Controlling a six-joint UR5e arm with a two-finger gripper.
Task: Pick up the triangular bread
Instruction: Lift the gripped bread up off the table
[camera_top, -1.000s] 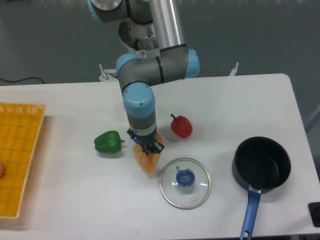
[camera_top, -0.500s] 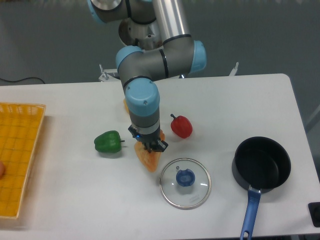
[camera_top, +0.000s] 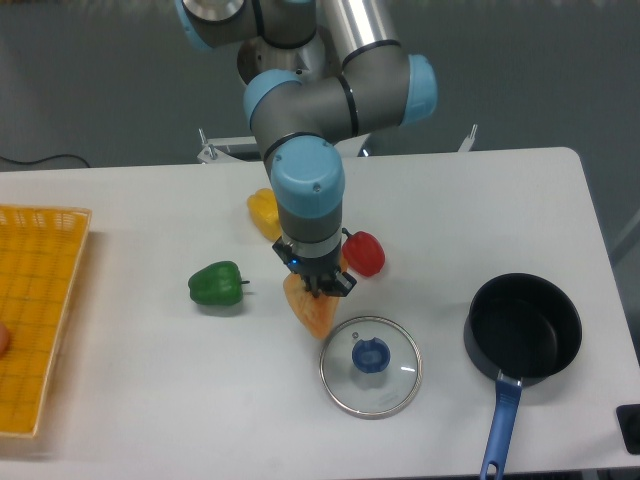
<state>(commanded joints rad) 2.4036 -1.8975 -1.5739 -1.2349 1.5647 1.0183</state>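
Observation:
The triangular bread (camera_top: 312, 312) is an orange-tan wedge with its point aimed down toward the glass lid. My gripper (camera_top: 322, 288) comes straight down onto its upper end and is shut on it. The fingers hide the top of the wedge. The bread hangs well above the white table (camera_top: 140, 400). A yellow bell pepper (camera_top: 263, 212) lies behind the arm, and a red bell pepper (camera_top: 366, 254) sits just right of the gripper.
A green bell pepper (camera_top: 217, 284) lies left of the bread. A glass lid with a blue knob (camera_top: 371, 365) rests just below it. A black pot with a blue handle (camera_top: 521, 331) stands at the right. A yellow basket (camera_top: 35, 315) fills the left edge.
The arm has swung right with the bread in its grip, about 25 pixels, toward the red pepper. The yellow pepper, hidden by the arm before, now shows.

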